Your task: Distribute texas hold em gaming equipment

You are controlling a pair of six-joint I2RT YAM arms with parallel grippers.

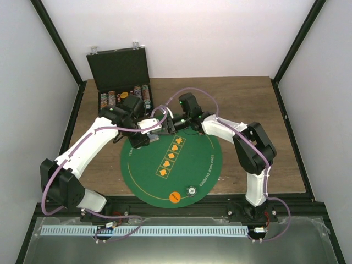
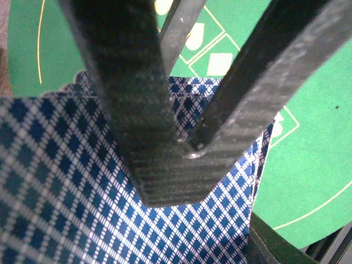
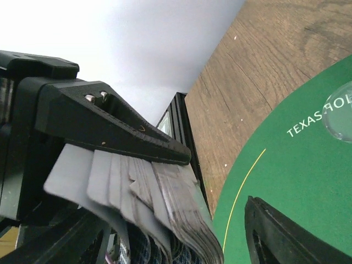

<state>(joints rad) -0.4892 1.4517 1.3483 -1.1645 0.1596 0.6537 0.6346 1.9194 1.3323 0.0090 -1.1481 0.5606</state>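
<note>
A stack of cards (image 2: 66,181) is pinched by the left end effector (image 2: 184,146) over the mat (image 1: 192,159), the right end effector (image 1: 169,124) being spread alongside.

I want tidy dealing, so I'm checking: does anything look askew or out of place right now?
Yes. The deck of cards pinched in the left gripper is not squared: in the right wrist view its edges fan out in steps above the green mat.

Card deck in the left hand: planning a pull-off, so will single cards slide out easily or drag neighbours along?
Probably slippery: the card deck is fanned unevenly in the left hand. Thin edges suggest light, bendy cards; neighbours may drag along.
</note>
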